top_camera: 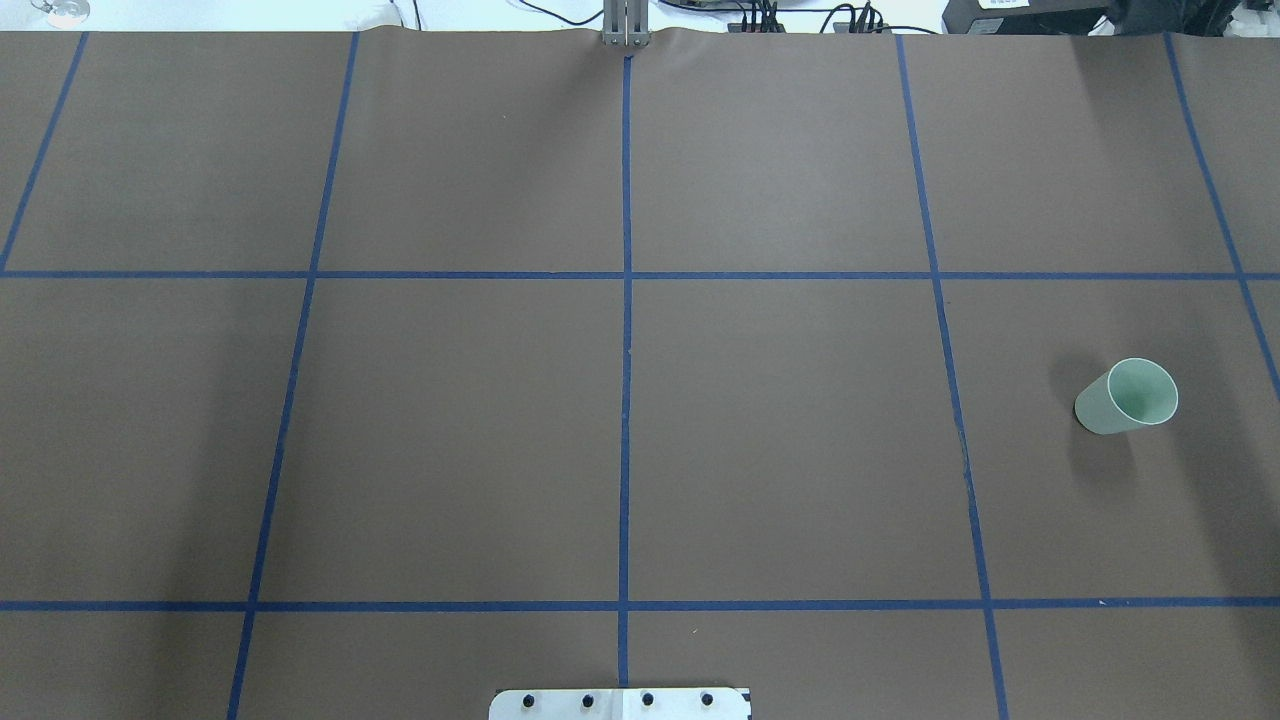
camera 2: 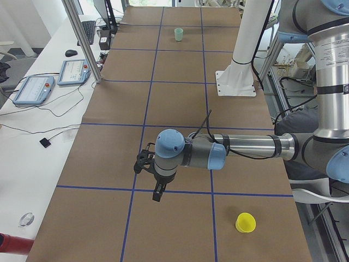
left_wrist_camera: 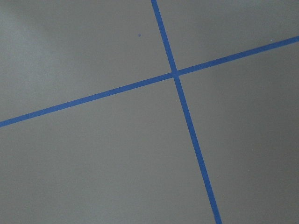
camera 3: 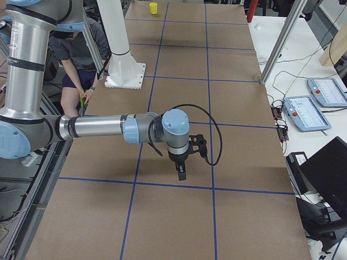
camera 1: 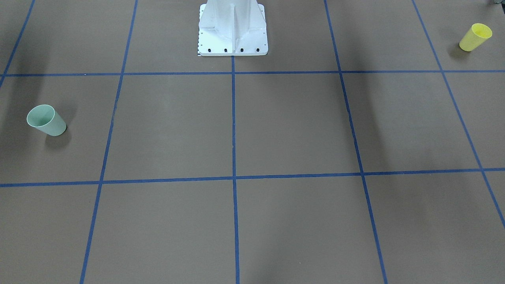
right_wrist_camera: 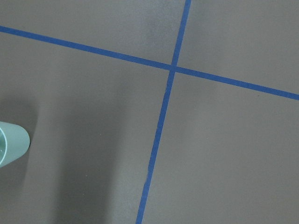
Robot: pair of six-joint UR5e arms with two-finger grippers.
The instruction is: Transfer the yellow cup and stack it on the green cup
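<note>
The yellow cup (camera 1: 475,37) stands upright, mouth up, near the table's end on my left side; it also shows in the exterior left view (camera 2: 245,222) and far off in the exterior right view (camera 3: 153,7). The green cup (camera 1: 46,120) stands upright near the opposite end, also in the overhead view (top_camera: 1127,397) and at the right wrist view's left edge (right_wrist_camera: 11,149). My left gripper (camera 2: 157,194) hangs above the table, apart from the yellow cup. My right gripper (camera 3: 181,173) hangs above the table. Both show only in side views, so I cannot tell whether they are open or shut.
The white robot pedestal (camera 1: 232,31) stands at the table's middle rear. Blue tape lines (top_camera: 626,400) grid the brown table. Control tablets (camera 2: 32,88) and cables lie on the white side bench. A seated person (camera 3: 81,49) is behind the robot.
</note>
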